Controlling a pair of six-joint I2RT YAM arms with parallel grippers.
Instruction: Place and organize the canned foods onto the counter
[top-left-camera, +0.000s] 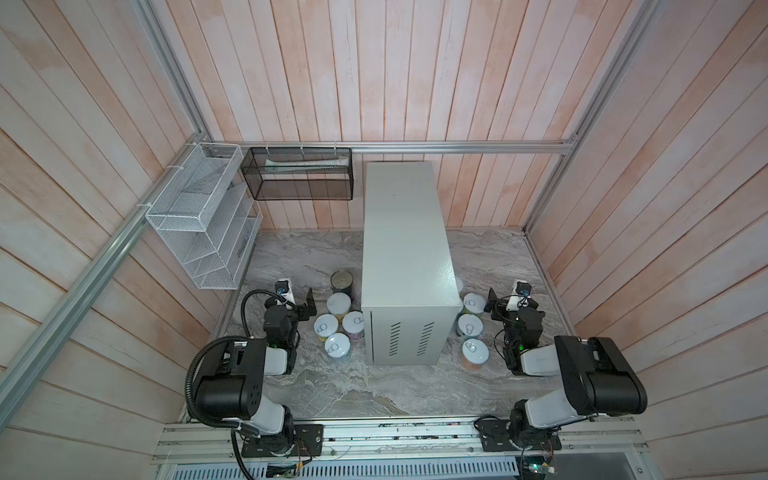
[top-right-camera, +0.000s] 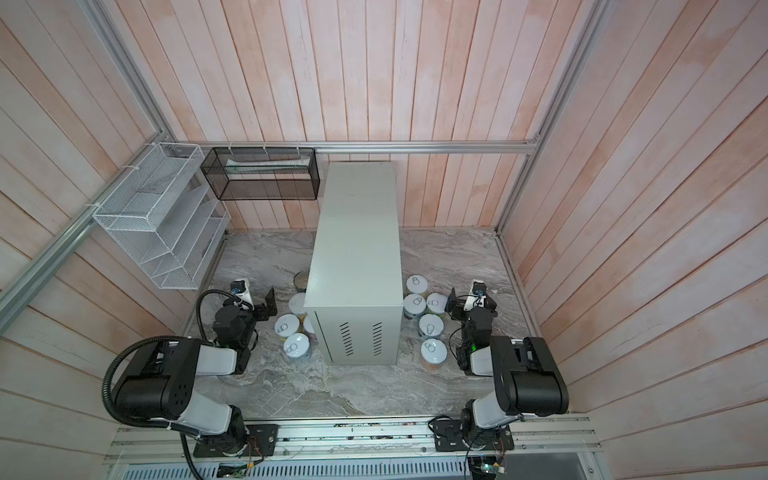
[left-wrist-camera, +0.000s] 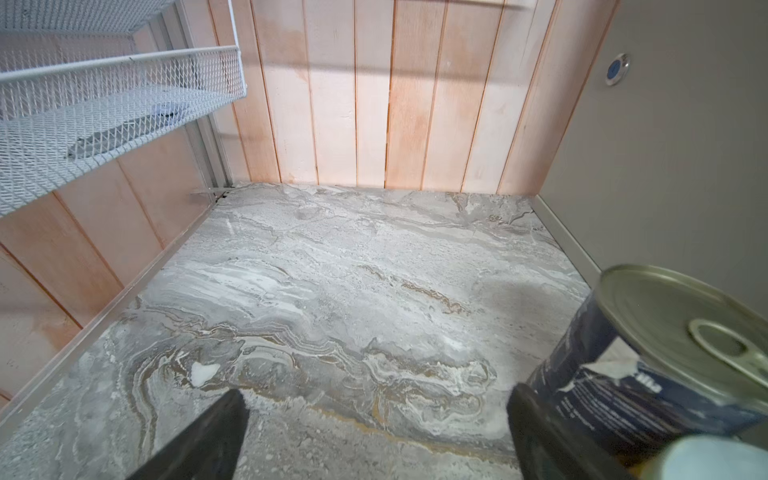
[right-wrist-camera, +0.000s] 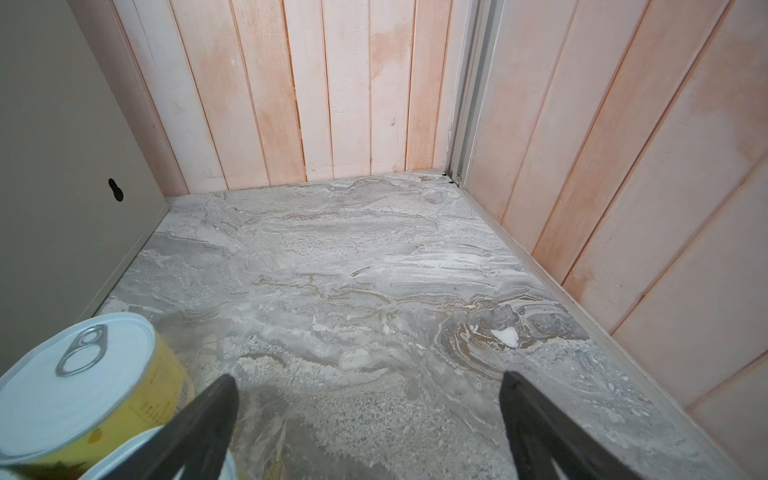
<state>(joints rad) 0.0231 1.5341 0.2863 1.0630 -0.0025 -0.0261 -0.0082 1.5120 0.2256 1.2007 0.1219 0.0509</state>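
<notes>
The counter (top-left-camera: 405, 257) (top-right-camera: 355, 249), a tall pale grey-green box with vent slits on its near end, stands mid-surface with a bare top. To its left stand several small white-lidded canned foods (top-left-camera: 337, 345) and one taller dark-blue tin (top-left-camera: 342, 281) (left-wrist-camera: 648, 374). More white-lidded tins (top-right-camera: 431, 325) (top-left-camera: 470, 325) stand to its right, one with a yellow label (right-wrist-camera: 79, 386). My left gripper (top-left-camera: 297, 300) (left-wrist-camera: 376, 411) hangs open just left of the left cluster, the dark tin outside one finger. Beside the right cluster, my right gripper (top-left-camera: 509, 301) (right-wrist-camera: 368, 395) is open and holds nothing.
A white wire-mesh rack (top-left-camera: 199, 216) hangs on the left wall and a black mesh basket (top-left-camera: 299, 174) on the back rail. Wooden plank walls close three sides. Grey marble surface (top-left-camera: 374, 386) runs in front of the counter; its side walls (left-wrist-camera: 685, 166) (right-wrist-camera: 62, 166) stand close to both grippers.
</notes>
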